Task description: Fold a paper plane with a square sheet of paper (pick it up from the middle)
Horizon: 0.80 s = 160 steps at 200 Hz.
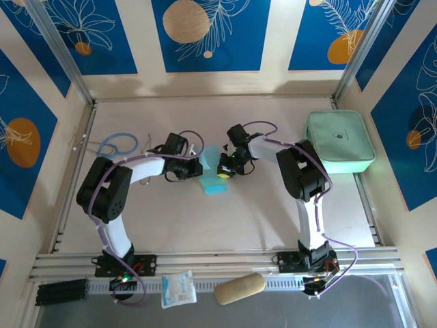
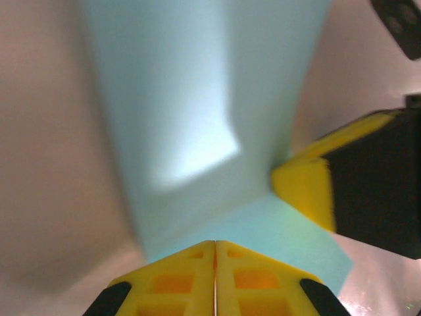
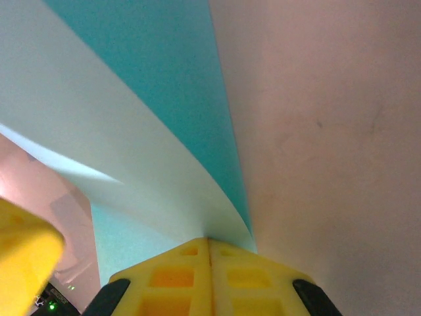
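Fold in hand at middle of bench (image 1: 205,225): with right tool (image 3: 209,241) pinching an edge of the bowed square sheet of paper (image 2: 197,99) and left tool shut but empty, keep the pinch tight, match edges before pressing down, move slowly so as not to skew the crease.

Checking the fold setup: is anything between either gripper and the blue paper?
Nothing visible does. The right gripper is shut on the blue paper at mid-table; the left gripper is shut but empty. The green case lies apart, at the far right.
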Motion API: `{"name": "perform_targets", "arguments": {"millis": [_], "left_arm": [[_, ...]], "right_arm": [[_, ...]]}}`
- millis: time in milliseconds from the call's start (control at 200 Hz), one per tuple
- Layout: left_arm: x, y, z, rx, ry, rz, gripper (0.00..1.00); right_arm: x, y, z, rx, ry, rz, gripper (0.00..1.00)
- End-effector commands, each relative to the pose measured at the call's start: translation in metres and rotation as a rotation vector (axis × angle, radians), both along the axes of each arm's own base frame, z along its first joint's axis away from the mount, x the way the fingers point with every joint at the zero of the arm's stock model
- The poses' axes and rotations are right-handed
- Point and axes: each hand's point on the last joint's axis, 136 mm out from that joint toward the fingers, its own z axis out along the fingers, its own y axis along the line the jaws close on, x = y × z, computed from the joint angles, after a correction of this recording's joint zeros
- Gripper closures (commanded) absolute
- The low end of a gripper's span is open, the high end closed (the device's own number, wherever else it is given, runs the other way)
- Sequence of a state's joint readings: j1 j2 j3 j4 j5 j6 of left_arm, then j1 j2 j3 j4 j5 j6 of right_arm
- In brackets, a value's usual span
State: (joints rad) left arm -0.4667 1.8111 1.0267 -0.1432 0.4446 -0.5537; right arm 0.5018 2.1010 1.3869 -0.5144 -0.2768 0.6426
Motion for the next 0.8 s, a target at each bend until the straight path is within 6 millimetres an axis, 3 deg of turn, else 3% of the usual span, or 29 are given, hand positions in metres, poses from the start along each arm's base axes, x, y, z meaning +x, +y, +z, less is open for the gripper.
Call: {"name": "perform_targets", "arguments": {"millis": [0,85,205,530,635,795], "left_arm": [[0.016,-0.02,0.003,-0.066,-0.02,0.014,0.91],[0.022,-0.022,-0.006,-0.064,-0.013,0.03,0.91],[0.03,-0.01,-0.019,-0.01,-0.004,0.079,0.91],[0.029,0.057,-0.045,0.071,0.061,0.264,0.92],[0.031,0.06,-0.029,0.046,0.034,0.258,0.92],[0.039,0.036,0.019,-0.074,-0.057,0.212,0.91]], "right_arm": [[-0.044,-0.062,-0.076,-0.327,0.177,-0.015,0.92],[-0.045,-0.063,-0.076,-0.33,0.179,-0.012,0.92],[-0.045,-0.064,-0.076,-0.335,0.177,-0.006,0.92],[-0.047,-0.07,-0.079,-0.361,0.172,0.025,0.92],[-0.045,-0.07,-0.078,-0.365,0.164,0.038,0.92],[-0.041,-0.066,-0.072,-0.358,0.133,0.085,0.92]]}}
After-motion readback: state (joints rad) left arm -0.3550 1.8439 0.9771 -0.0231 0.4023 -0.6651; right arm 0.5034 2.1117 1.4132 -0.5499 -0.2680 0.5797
